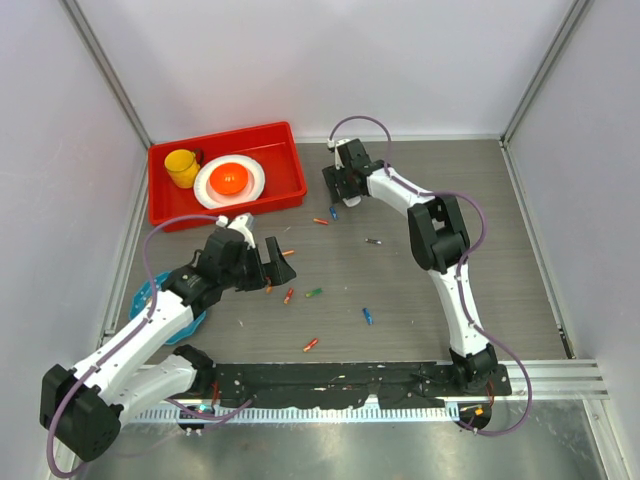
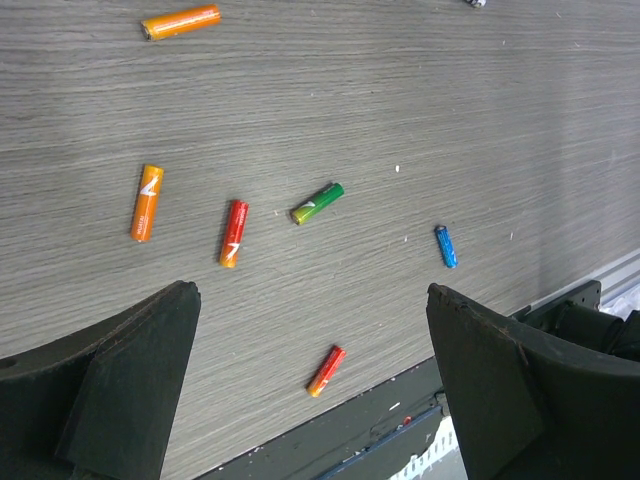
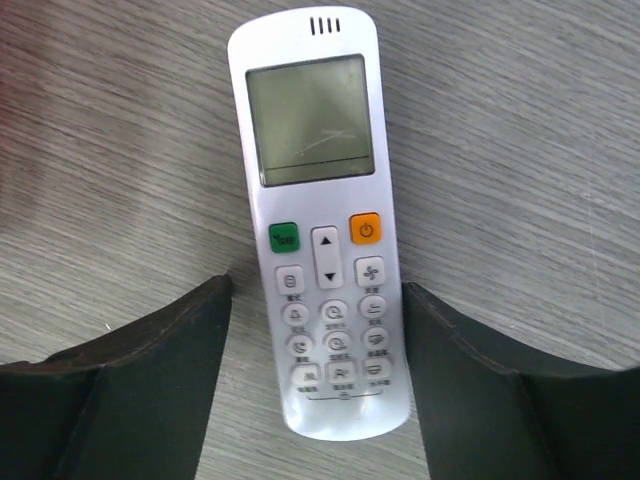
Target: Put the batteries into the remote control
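Remote control (image 3: 320, 230) face up on the table (image 1: 400, 290), just right of the red tray (image 1: 282, 165), with right tool (image 3: 318, 300) set astride its button end, jaws wide and not yet clamped, a sliver of table showing on one side; likely placed so to pinch the narrow sides and turn the handset over for loading. Left tool (image 2: 310, 300) fully spread and empty, hovering off the tray's near side over scattered batteries (image 2: 318, 203), lying flat and apart from one another, presumably to take one singly once the back faces up.
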